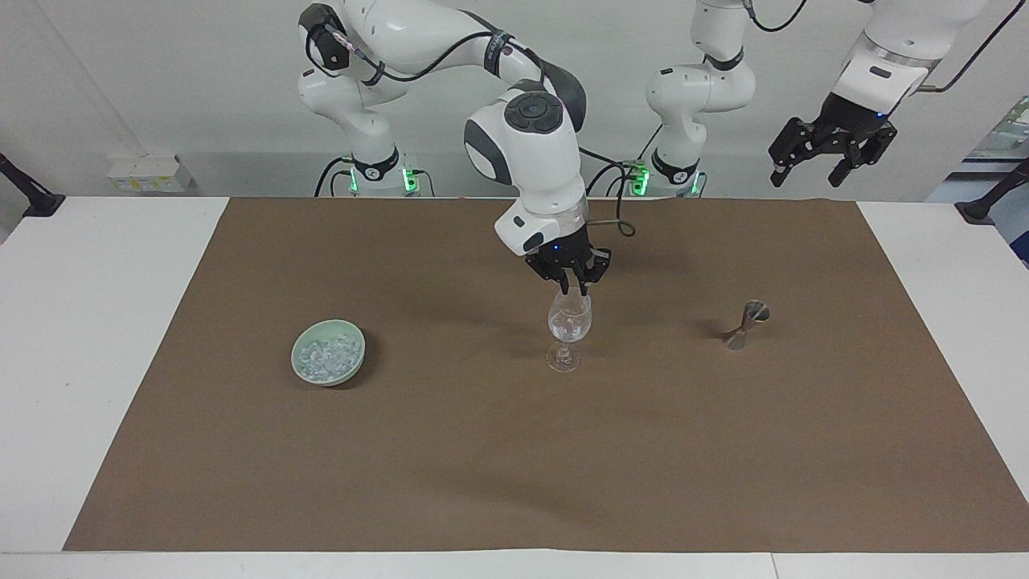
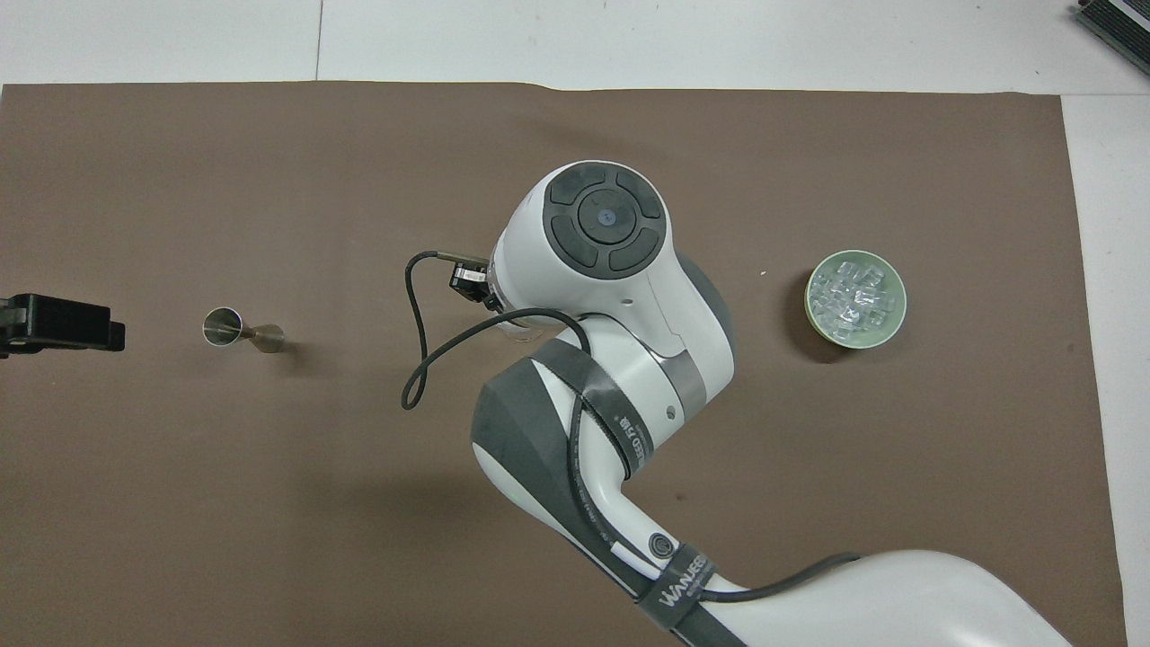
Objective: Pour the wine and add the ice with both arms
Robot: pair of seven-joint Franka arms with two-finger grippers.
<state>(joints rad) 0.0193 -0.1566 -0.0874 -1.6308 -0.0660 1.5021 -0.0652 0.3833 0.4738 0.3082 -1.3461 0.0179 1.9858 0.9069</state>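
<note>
A clear stemmed glass (image 1: 569, 326) stands at the middle of the brown mat with a few chunks of ice in its bowl. My right gripper (image 1: 573, 285) hangs just above its rim, fingertips slightly apart with nothing between them. In the overhead view the right arm's wrist covers this gripper and nearly all of the glass. More ice (image 1: 325, 354) (image 2: 853, 296) fills a pale green bowl (image 1: 338, 379) (image 2: 853, 344) toward the right arm's end. My left gripper (image 1: 832, 157) (image 2: 54, 322) is open and empty, high over the left arm's end of the mat.
A small metal jigger (image 1: 746, 324) (image 2: 243, 331) stands on the mat (image 1: 514, 450) toward the left arm's end, level with the glass. A black cable loops off the right wrist beside the glass.
</note>
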